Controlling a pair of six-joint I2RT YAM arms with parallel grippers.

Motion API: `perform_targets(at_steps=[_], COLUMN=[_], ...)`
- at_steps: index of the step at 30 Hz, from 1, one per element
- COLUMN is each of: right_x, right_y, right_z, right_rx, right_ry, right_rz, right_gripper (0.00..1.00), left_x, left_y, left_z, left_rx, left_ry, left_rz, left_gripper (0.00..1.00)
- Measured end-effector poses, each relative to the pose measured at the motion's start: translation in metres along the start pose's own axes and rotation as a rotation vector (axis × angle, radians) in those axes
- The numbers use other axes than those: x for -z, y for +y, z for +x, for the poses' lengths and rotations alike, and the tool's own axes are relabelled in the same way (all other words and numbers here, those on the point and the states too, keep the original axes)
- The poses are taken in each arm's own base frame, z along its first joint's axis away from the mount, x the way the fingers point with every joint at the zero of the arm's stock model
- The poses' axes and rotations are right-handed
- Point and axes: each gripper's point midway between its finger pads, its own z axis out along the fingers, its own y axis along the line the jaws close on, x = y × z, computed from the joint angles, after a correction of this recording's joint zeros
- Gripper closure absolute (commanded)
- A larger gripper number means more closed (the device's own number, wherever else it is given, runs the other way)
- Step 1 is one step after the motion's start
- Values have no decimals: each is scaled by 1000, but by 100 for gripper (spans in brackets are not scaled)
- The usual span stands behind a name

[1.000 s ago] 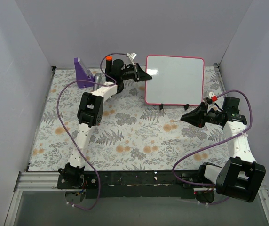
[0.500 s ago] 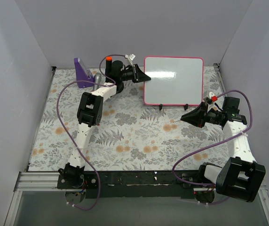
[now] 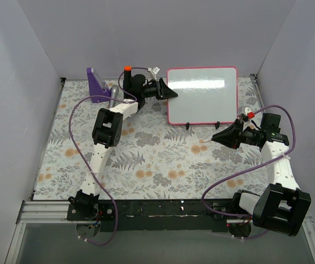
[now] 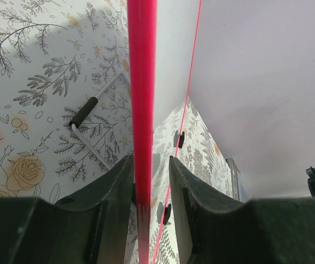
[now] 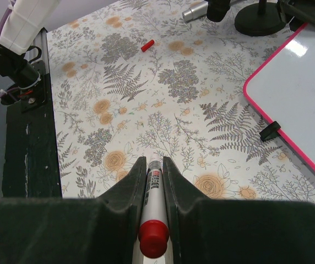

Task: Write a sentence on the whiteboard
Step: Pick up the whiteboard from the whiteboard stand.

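Left tool [image 4: 150,170] is closing on the pink left edge of the whiteboard [image 3: 201,96], which sits blank at the back right of the floral surface [image 3: 146,157]. Right tool [image 3: 219,137] is closed around a marker [image 5: 153,187], tip out, well short of the board. My worry: pen pressure could make that thin edge grip slip and twist the board, wrecking the strokes.

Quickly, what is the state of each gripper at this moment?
Left gripper: partly open, closing on the pink-framed edge of the whiteboard.
Right gripper: closed on a marker.
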Motion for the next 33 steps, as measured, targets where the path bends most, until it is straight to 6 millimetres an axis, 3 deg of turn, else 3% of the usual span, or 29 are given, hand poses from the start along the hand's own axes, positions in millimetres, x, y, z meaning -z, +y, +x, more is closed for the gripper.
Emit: perform_targets(at_steps=[5,6,7,12,33], right_x=[0,0,0,0,0], right_y=[0,0,0,0,1], right_z=[0,0,0,0,-1], right_rx=[0,0,0,0,12], right_ry=[0,0,0,0,-1], right_rz=[0,0,0,0,1], right_gripper=[99,99,99,99,99], left_x=[0,0,0,-1,-5], left_y=[-3,-3,-5,-23,-37], left_z=[-1,-2,-2,-4,-15], left_rx=[-3,-4,-5,-27,-11], left_ry=[-4,-4,-3,2,-45], left_rz=[10,14,20,87,83], left_gripper=[85,96,100,100,100])
